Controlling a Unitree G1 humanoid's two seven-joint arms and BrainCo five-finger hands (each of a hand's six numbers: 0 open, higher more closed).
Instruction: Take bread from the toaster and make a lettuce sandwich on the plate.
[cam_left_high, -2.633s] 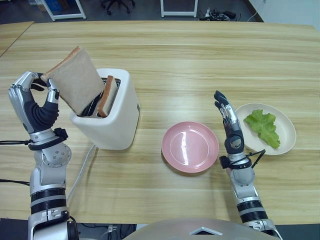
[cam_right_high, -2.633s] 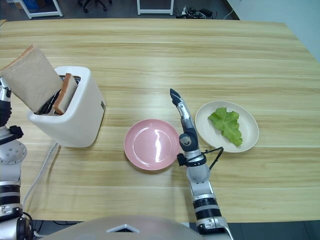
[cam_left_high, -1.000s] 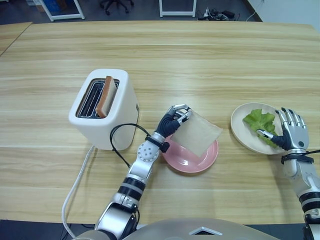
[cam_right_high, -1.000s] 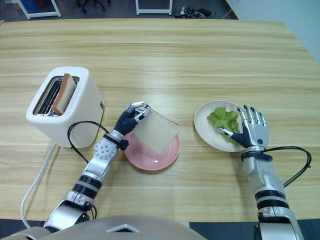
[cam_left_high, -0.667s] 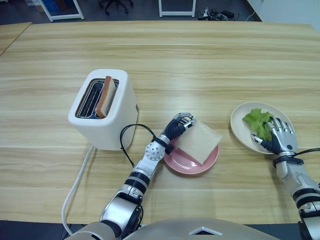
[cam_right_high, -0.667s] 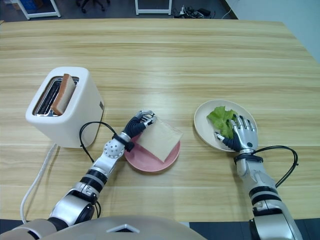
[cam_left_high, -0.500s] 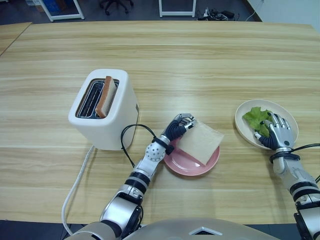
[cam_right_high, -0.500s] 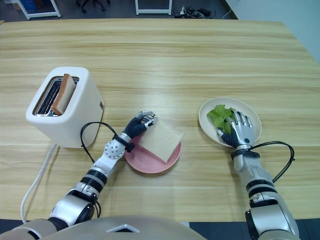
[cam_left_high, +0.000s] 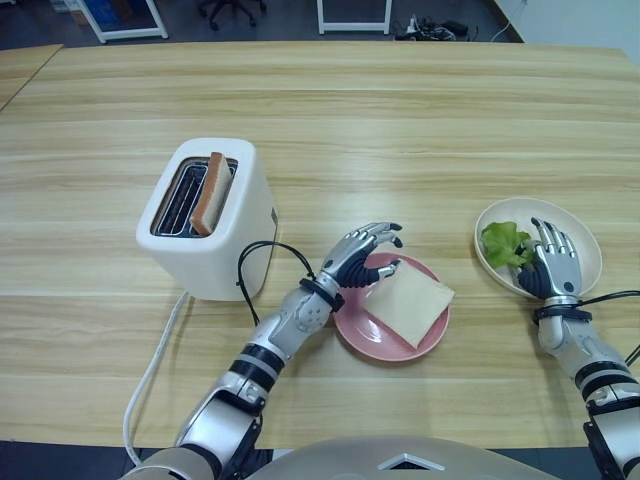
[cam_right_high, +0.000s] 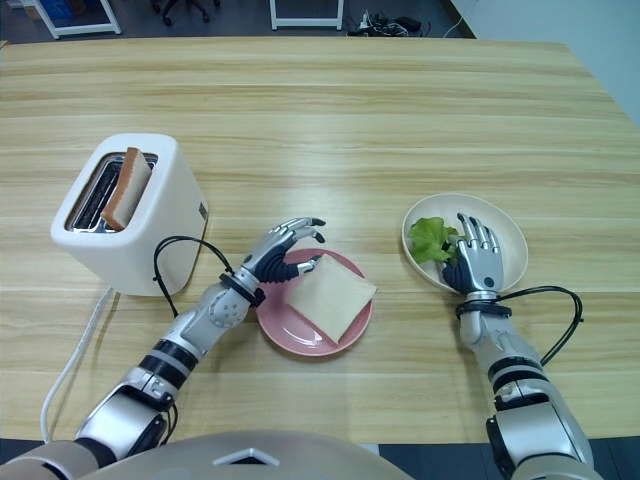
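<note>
Pink plate (cam_left_high: 365, 335) is carrying one bread slice (cam_left_high: 408, 303), flat, pale & squarish, its corner reaching the right rim. Cream dish (cam_left_high: 578, 225) is holding a crumpled green lettuce leaf (cam_left_high: 503, 243). White toaster (cam_left_high: 215, 245) is standing left on the wood tabletop (cam_left_high: 400, 130), w/ a 2nd slice (cam_left_high: 208, 192) sticking up from a slot. L hand (cam_left_high: 362, 250) is hovering over the pink rim, fingers spread, gripping nothing. R hand (cam_left_high: 550, 268) is resting in the dish, fingers straight & apart, beside the lettuce.
</note>
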